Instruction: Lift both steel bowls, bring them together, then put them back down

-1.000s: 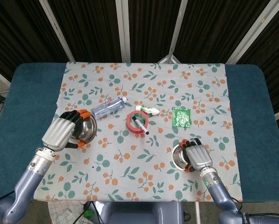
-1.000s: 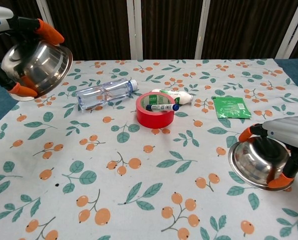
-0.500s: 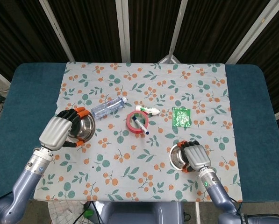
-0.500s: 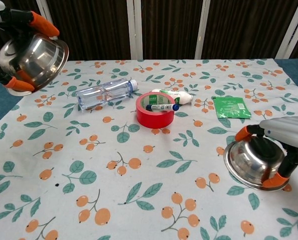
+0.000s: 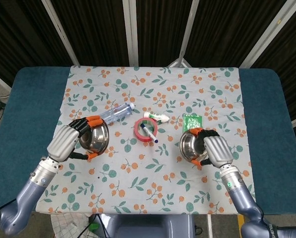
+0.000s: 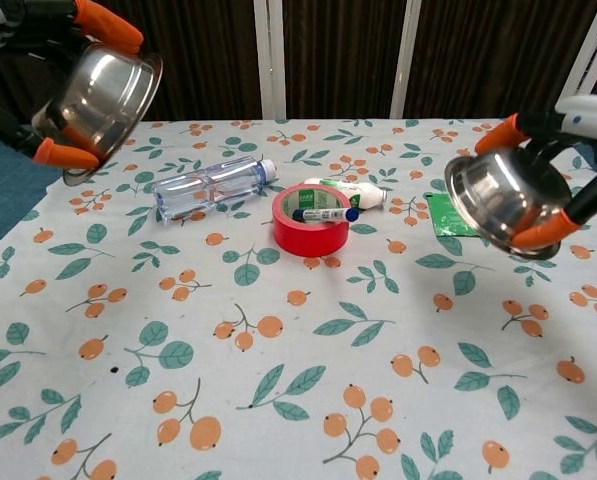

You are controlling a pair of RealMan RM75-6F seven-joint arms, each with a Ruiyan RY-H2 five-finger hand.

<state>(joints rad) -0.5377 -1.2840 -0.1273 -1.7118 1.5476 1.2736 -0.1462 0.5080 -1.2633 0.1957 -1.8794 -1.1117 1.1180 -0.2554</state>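
- The right hand (image 5: 216, 150) is gripping the right steel bowl (image 5: 192, 146) from outside, orange fingertips (image 6: 535, 234) hooked over the rim; in the chest view this bowl is hanging clear above the tablecloth (image 6: 278, 400), tilted so its opening is facing toward the middle of the table
- The left hand (image 5: 66, 143) is wrapping around the left steel bowl (image 5: 95, 139), fingers spread over rim and underside; in the chest view that bowl (image 6: 103, 95) is being held high off the cloth, tilted with its opening facing inward toward the other bowl
- The two bowls are sitting well apart, one on each side of the table's middle
- Between them a red tape roll (image 5: 146, 130) is lying flat on the cloth with a blue marker (image 6: 324, 214) resting across its top
- Just behind the roll a small white tube (image 5: 156, 117) is lying on its side
- To the left of the roll a clear plastic bottle (image 5: 115, 114) is lying on its side, near the left bowl
- A green packet (image 5: 192, 123) is lying flat on the cloth, just beyond the right bowl in the head view
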